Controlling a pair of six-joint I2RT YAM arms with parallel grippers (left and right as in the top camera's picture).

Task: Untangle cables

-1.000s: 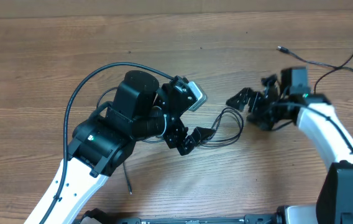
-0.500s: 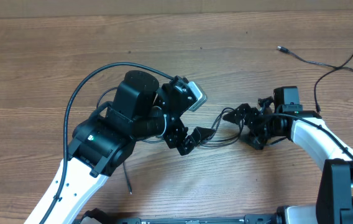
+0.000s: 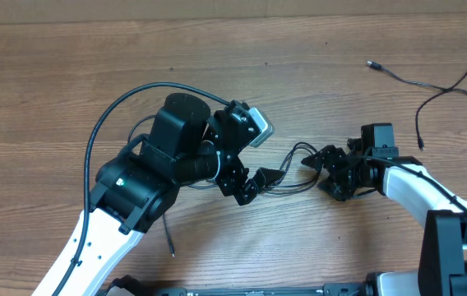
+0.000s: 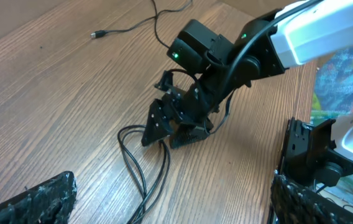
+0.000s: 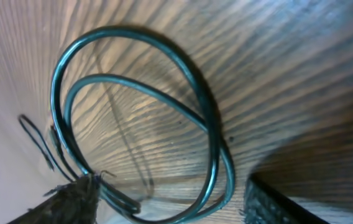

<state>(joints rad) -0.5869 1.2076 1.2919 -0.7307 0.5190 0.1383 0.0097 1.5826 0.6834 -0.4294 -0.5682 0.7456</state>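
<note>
The right gripper is held low over the wooden table with its fingers spread, and the loops of the cables are seen between them. The left gripper is also opened wide, and the same loops are led toward it. One loose cable is laid well apart, at the far right.

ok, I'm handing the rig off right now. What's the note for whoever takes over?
Left gripper: open, high above one end of the looped cables, not clamped.
Right gripper: open, low over the loops' other end, with the loops between its fingers.
Spare cable: loose at the table's far right, apart from the bunch.
Done: nothing visibly separated in the bunch.
Left: grip, pull the loops apart, lay them out.
</note>
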